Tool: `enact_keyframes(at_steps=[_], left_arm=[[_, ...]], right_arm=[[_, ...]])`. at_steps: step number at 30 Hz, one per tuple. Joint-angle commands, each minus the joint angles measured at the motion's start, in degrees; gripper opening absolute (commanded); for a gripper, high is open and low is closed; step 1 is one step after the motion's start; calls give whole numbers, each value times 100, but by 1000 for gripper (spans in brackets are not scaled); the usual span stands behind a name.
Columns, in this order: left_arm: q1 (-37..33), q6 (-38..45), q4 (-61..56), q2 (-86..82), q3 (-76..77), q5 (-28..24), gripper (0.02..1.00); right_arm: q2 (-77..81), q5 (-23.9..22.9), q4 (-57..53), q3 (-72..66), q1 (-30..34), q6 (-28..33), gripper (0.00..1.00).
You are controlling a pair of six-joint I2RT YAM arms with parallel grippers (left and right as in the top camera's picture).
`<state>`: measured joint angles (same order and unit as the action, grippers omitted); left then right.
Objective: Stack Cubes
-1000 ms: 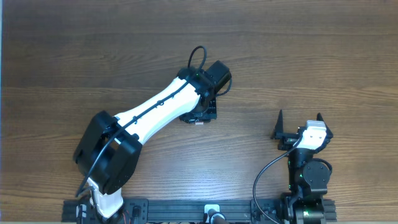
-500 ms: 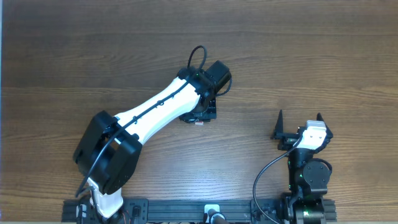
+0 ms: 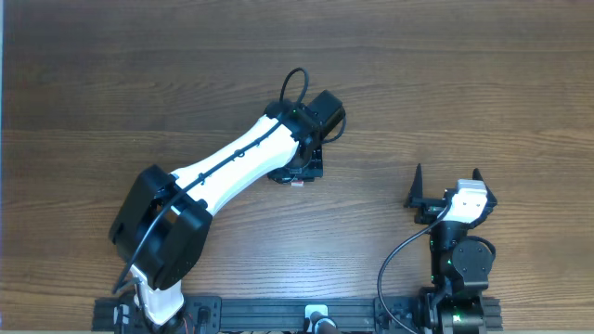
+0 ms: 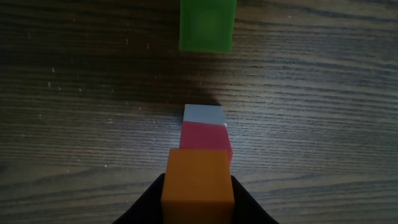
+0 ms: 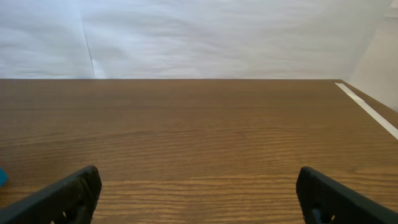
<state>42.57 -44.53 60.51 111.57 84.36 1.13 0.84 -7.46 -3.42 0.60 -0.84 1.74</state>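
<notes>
While the small orange plastic cube (image 4: 198, 194) is gripped in the left hand (image 4: 198, 179) just over the red plastic cube (image 4: 205, 142), and the right hand (image 3: 445, 178) is spread and empty well apart, a topple onto the wooden desk (image 4: 74, 93) is judged possible if released off-centre.

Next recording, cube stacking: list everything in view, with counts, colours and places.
orange cube: one, orange, held in the left gripper, close to the red cube.
red cube: one, red, on the pale block.
pale block: one, grey-white, under the red cube.
green cube: one, green, on the table, apart from the others.
blue sliver: one, blue, on table.
wooden table: one, dark brown.
left gripper: one, black, shut on the orange cube.
right gripper: one, black, open, near its base.
</notes>
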Motion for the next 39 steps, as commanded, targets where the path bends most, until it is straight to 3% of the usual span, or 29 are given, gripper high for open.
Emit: enact_keyframes(at_steps=[1,23,27,32,36,39], left_arm=[[-24,85,-13,94,140,109,275],[9,85,-2,149,138,107,316],[7,85,-9,149,138,109,402],[7,85,-26,149,140,109,581],[7,87,-31,146,160,107,625],[7,85,-31,146,160,107,805]], right_arm=[[-52,55,-17,-31,-33,7,991],[-52,55,-17,-31,-33,7,993],[-52,55,-17,-31,-33,7,993],[-52,55,-17,-31,-33,7,993],[-52,55,-17,-31,-33,7,991],[-52,55,-17,-31,-33,7,993]])
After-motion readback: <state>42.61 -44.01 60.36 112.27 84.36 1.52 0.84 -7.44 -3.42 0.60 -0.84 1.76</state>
